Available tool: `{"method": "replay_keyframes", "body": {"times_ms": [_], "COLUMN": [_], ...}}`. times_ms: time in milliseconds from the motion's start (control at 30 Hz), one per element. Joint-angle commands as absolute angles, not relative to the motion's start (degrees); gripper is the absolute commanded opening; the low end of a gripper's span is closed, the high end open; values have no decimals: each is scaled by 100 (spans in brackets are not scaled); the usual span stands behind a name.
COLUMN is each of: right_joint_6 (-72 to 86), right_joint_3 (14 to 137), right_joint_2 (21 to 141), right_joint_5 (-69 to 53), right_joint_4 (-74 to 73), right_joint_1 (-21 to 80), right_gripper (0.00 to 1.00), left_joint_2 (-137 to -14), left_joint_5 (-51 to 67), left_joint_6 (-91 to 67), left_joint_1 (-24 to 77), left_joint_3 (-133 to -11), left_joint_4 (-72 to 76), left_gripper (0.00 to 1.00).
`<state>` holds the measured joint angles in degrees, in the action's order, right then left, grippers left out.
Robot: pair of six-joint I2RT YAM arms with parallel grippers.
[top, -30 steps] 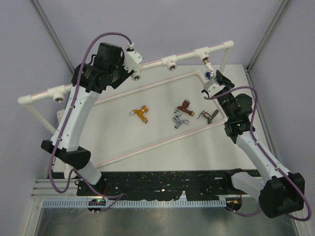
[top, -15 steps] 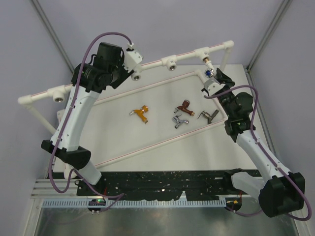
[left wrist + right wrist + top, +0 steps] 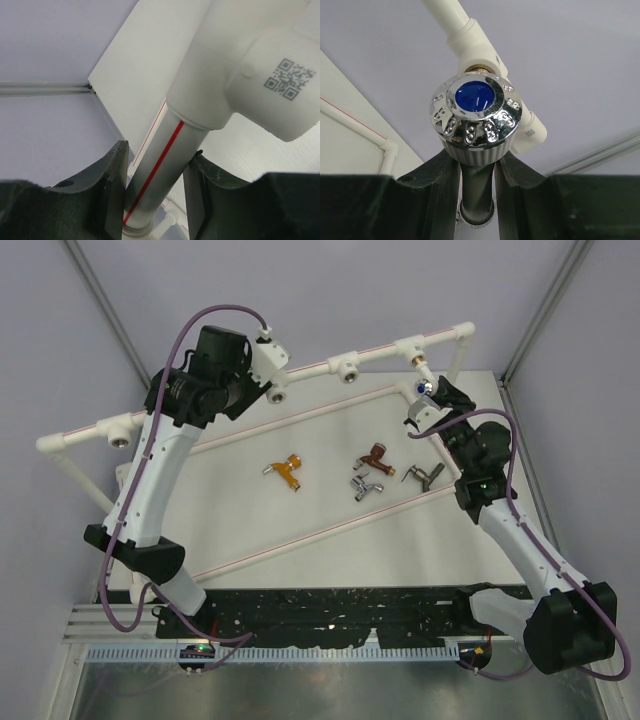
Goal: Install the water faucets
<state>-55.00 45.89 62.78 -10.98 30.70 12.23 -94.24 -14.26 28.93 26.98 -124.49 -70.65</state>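
My right gripper point(image 3: 424, 406) point(image 3: 477, 185) is shut on the stem of a tap with a chrome knob and blue cap point(image 3: 476, 115) point(image 3: 425, 387). It holds the tap up at a tee socket point(image 3: 479, 52) point(image 3: 414, 348) of the white pipe frame, where a brass thread shows. Most of the tap's body is hidden. My left gripper point(image 3: 272, 368) point(image 3: 152, 200) is shut on the frame's red-lined back pipe point(image 3: 165, 160) beside a tee point(image 3: 250, 65). On the table lie the orange-gold faucet point(image 3: 288, 469), copper-brown faucet point(image 3: 374, 455), shiny chrome faucet point(image 3: 366, 485) and dark bronze-grey faucet point(image 3: 424, 475).
The white pipe frame point(image 3: 320, 368) rings the white table, with open tee sockets on its back rail point(image 3: 347, 370) and left end point(image 3: 122, 435). Grey walls stand close behind and at both sides. A black rail point(image 3: 330, 605) runs along the near edge.
My right gripper has shifted slightly up and left with the tap, closer to the tee socket, and its wrist has turned a little. The left arm has not moved.
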Motion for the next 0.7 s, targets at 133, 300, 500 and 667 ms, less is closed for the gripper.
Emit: {"method": "replay_keyframes", "body": {"times_ms": [133, 300, 500, 667], "right_joint_6": [-6653, -7346, -8478, -9245], "right_joint_3": [4878, 4896, 4834, 4667], "right_joint_2": [6398, 6381, 6521, 6811], "right_joint_5": [-800, -581, -19, 360], "right_joint_4": [3033, 3023, 3102, 3480], "right_joint_1": [1327, 1590, 1916, 2013], "right_gripper": [5, 5, 5, 5], "left_joint_2": [-9633, -9615, -9615, -9571], "left_joint_5": [-861, -826, -712, -598], "left_joint_6": [1652, 1635, 1626, 1600], "left_joint_1": [2689, 2681, 2689, 2690], "left_joint_3": [-12401, -12393, -12366, -12296], "left_joint_4": [-7321, -7304, -7304, -7260], "left_gripper": [26, 26, 26, 26]}}
